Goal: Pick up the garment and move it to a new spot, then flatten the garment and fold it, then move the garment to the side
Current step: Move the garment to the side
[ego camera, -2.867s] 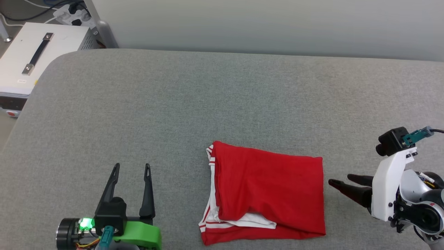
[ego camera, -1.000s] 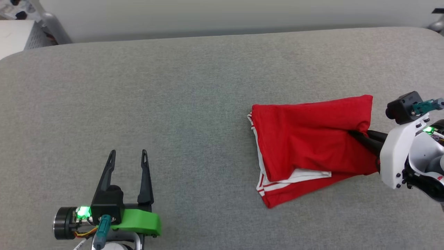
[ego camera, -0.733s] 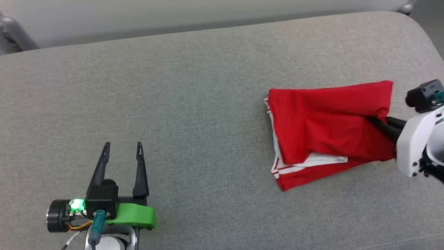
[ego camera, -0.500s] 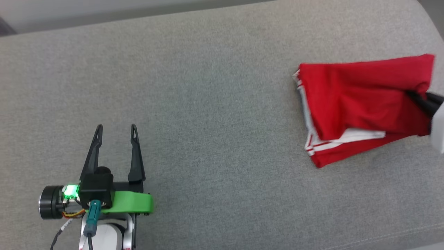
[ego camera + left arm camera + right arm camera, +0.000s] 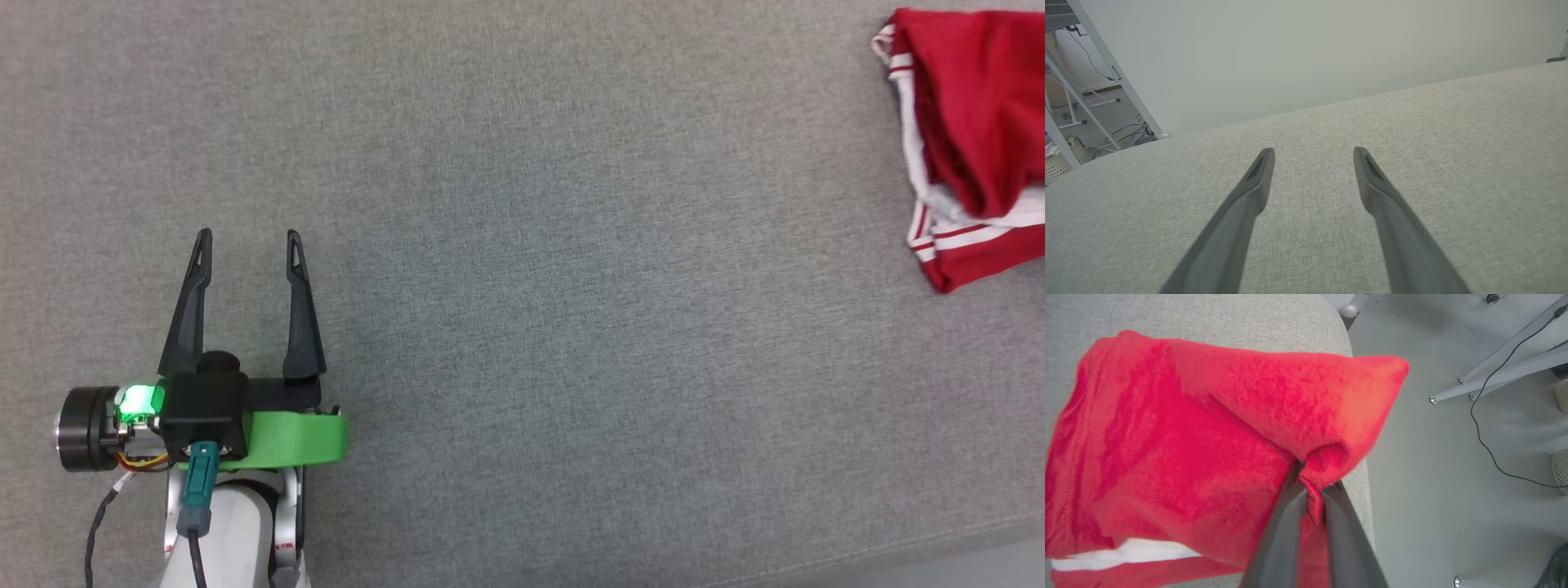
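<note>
Spanning the scene: grey fabric-covered surface (image 5: 571, 245), pale wall (image 5: 1290, 53) behind, grey floor (image 5: 1433, 498) beside with a wicker basket (image 5: 1059, 167), contents unclear. Folded red T-shirt (image 5: 1188, 437), white striped trim, at the surface's right corner, one fold pinched by the closed right gripper (image 5: 1312, 485). Left gripper (image 5: 247, 235) empty, fingers (image 5: 192, 302) spread wide.

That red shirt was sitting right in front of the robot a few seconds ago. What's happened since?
The right hand, open beside the garment before, has shut on its right edge and pulled it toward the robot's right, to the end of the grey cushion. The head camera has swung too. The garment remains folded; the left hand stays open and empty.
</note>
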Available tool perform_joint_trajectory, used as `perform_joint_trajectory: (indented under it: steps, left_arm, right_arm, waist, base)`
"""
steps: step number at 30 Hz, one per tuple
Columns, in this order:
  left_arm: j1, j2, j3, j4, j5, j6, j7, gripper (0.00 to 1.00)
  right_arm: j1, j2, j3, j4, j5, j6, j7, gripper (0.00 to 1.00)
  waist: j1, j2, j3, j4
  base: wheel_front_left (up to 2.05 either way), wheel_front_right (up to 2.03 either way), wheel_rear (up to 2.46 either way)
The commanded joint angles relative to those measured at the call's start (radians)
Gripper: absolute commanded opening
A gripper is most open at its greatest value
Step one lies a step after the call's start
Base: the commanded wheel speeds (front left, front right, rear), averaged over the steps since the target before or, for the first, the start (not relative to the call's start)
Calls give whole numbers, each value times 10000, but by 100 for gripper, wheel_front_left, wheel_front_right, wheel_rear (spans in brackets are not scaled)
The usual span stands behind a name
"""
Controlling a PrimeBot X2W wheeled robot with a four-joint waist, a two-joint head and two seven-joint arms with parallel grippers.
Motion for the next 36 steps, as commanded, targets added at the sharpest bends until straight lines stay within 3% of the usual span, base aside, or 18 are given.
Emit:
perform_joint_trajectory:
  steps: [1, 11, 12, 13, 14, 22, 27, 32, 36]
  left_arm:
    - [-202, 108, -15, -86, 90, 111, -57, 100]
    - [-396, 212, -271, -281, 62, 338, -57, 100]
    - [-394, 217, -283, -276, 48, 358, -57, 100]
    - [-390, 220, -304, -260, 31, 381, -57, 100]
    - [-379, 220, -317, -238, 15, 401, -57, 100]
    - [-51, 166, -443, -1, -147, 552, -57, 100]
    - [436, 155, -390, 97, -297, 610, -57, 100]
    - [917, 202, -195, 132, -473, 597, -57, 100]
    - [1215, 240, -62, 144, -552, 536, -57, 100]
  right_arm:
    - [-244, -37, -61, 242, -117, -7, -127, 0]
    - [-1055, 121, -423, 2125, -671, -7, -1128, 0]
    - [-1085, 182, -411, 2267, -733, -7, -1234, 20]
    - [-1095, 289, -415, 2462, -735, -7, -1305, 69]
    - [-1102, 384, -435, 2603, -717, -7, -1382, 100]
    - [-837, 805, -500, 3571, -1115, -7, -3010, 100]
    - [-591, 1143, -604, 3512, -1576, -7, -4760, 100]
    - [-258, 1843, -1266, 2707, -2169, -7, -5411, 100]
    - [504, 2487, -2698, 894, -3093, -7, -5432, 100]
  waist:
    - [-1, -1, 371, 38]
    - [-1, -1, 725, 184]
    - [-1, -1, 709, 191]
    - [-1, -1, 669, 208]
    - [-1, -1, 618, 215]
    - [-1, -1, -506, 379]
    - [-1, -1, -1258, 392]
    - [-1, -1, -1953, 388]
    - [-1, -1, -2378, 485]
  base:
    - [0, 0, 0]
    - [0, 0, 0]
    - [0, 0, 0]
    - [0, 0, 0]
    - [0, 0, 0]
    - [0, 0, 0]
    - [0, 0, 0]
    - [0, 0, 0]
    - [0, 0, 0]
